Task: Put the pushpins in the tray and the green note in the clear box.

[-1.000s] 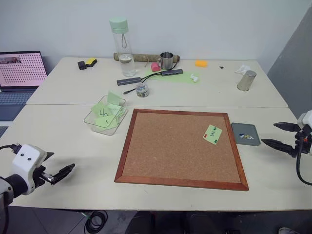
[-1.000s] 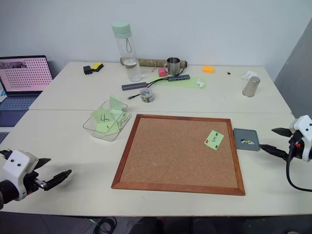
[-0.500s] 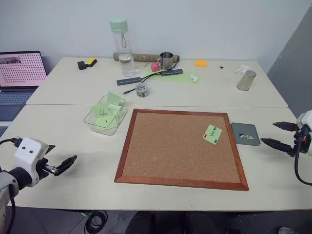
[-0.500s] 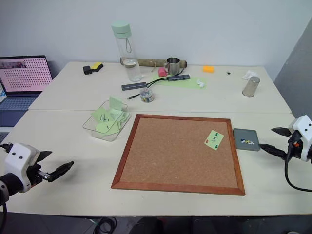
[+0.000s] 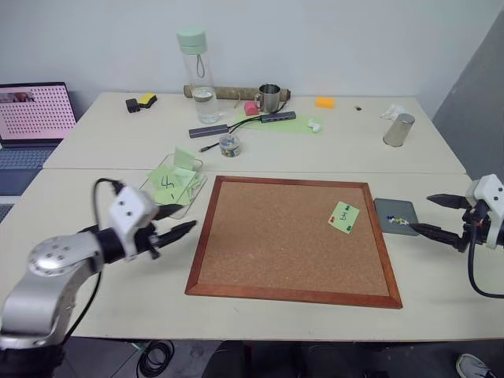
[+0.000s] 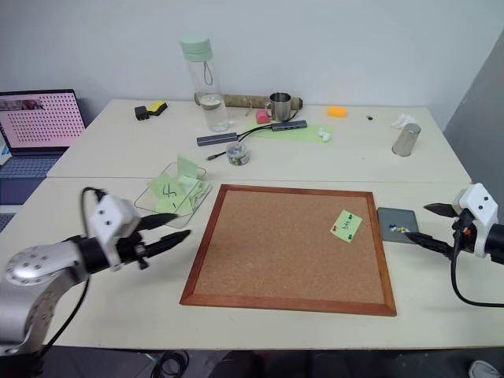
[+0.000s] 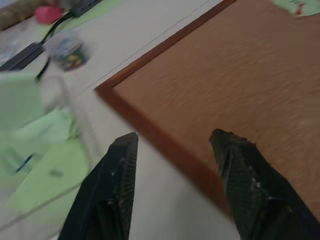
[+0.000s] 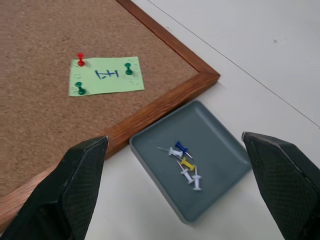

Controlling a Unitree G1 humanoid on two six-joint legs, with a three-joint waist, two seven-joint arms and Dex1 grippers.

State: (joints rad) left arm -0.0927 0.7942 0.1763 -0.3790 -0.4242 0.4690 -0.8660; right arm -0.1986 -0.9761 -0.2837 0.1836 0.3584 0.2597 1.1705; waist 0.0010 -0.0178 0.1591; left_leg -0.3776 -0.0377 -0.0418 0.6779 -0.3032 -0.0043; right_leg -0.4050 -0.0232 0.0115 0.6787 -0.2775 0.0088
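The green note (image 5: pixel 343 216) is pinned near the right edge of the corkboard (image 5: pixel 276 244). Three pushpins hold it: a red one (image 8: pixel 80 60) and two green ones (image 8: pixel 128 68). The dark grey tray (image 5: pixel 387 208) lies just right of the board and holds several loose pins. My right gripper (image 5: pixel 421 213) hovers open beside the tray, empty. The clear box (image 5: pixel 146 191) with green notes inside sits left of the board. My left gripper (image 5: pixel 183 219) is open and empty over the table, between the box and the board's left frame.
At the back of the table stand a tall clear bottle with a mint lid (image 5: pixel 197 75), a metal mug (image 5: pixel 268 98), a small jar (image 5: pixel 229 144), a cable hub (image 5: pixel 209 131) and a steel cup (image 5: pixel 398 130). A laptop (image 5: pixel 31 114) is at the far left.
My left arm has swung right and forward from the table's left front to the board's left edge, and its jaws have narrowed. My right gripper has edged slightly toward the tray.
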